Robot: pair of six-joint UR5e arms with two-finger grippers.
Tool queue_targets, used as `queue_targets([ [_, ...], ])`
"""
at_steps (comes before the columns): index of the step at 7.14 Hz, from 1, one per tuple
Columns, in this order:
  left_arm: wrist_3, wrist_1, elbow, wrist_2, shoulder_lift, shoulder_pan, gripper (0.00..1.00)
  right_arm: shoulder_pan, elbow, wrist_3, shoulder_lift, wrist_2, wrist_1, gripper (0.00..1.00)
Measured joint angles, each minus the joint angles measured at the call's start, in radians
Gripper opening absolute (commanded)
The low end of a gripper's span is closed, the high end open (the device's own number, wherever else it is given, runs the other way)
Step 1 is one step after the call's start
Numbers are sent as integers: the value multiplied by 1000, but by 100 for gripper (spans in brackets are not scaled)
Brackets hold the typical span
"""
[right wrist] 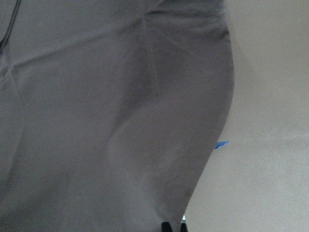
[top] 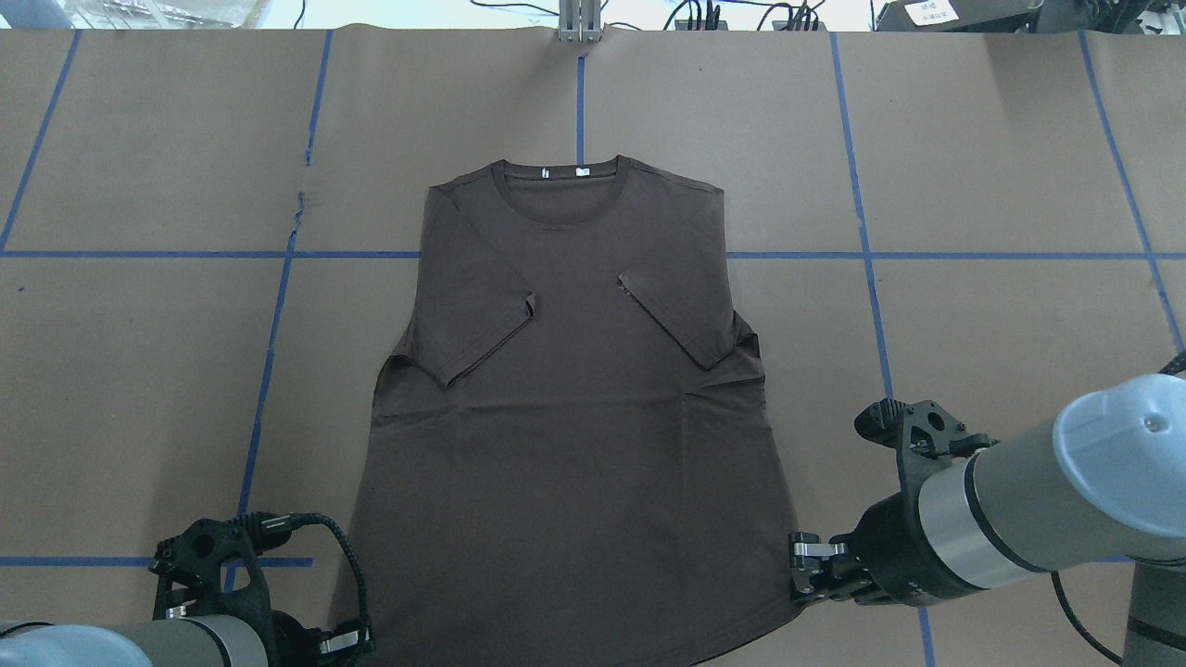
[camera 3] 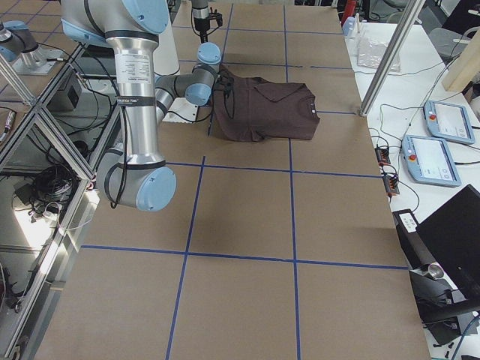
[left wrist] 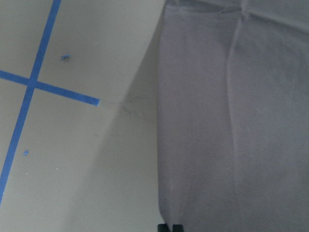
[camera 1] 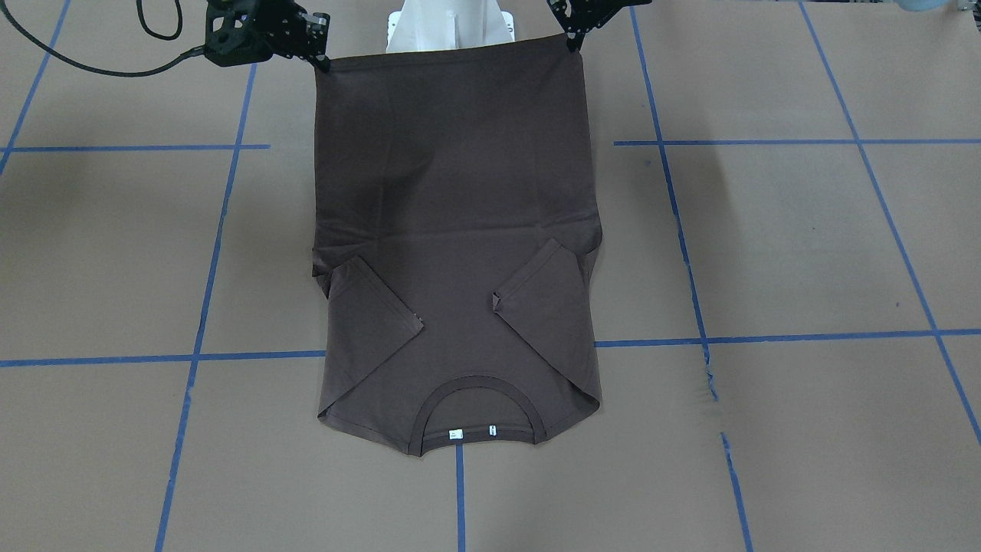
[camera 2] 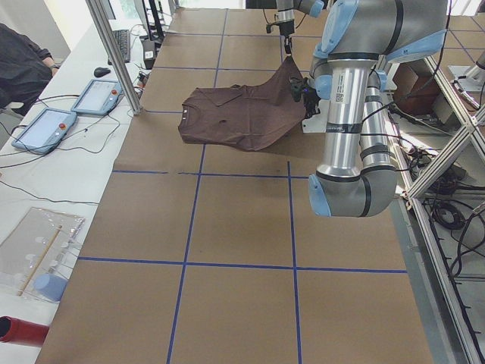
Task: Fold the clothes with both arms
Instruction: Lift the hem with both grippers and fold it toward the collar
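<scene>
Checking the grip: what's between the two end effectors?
The T-shirt hem, pinched at its corners by the left end effector and right end effector; the front-facing view shows it.

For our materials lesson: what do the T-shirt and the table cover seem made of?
T-shirt: soft matte knit, likely cotton; it hangs limp where lifted and creases. Table cover: dull brown paper or card, probably; flat, lined with blue tape.

The left gripper [top: 357, 641] pinches the T-shirt's [top: 574, 445] hem corner on its own side, jaws closed. The right gripper [top: 795, 567] pinches the opposite hem corner. The left arm [top: 93, 647] and right arm [top: 1019, 500] reach in from the hem end, holding that edge raised.
</scene>
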Motion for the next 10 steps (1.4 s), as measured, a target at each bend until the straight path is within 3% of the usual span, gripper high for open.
queue_targets([
  [2,150,0,69,-34,-78,-180,0,154,-103,-102,85,32,1,0],
  [5,350,-47,298,-87,-195,-428,0,336,-382,-193,261,111,1,0],
  [10,460,-407,740,-130,-299,-636,0,448,-789,-276,499,109,53,0],
])
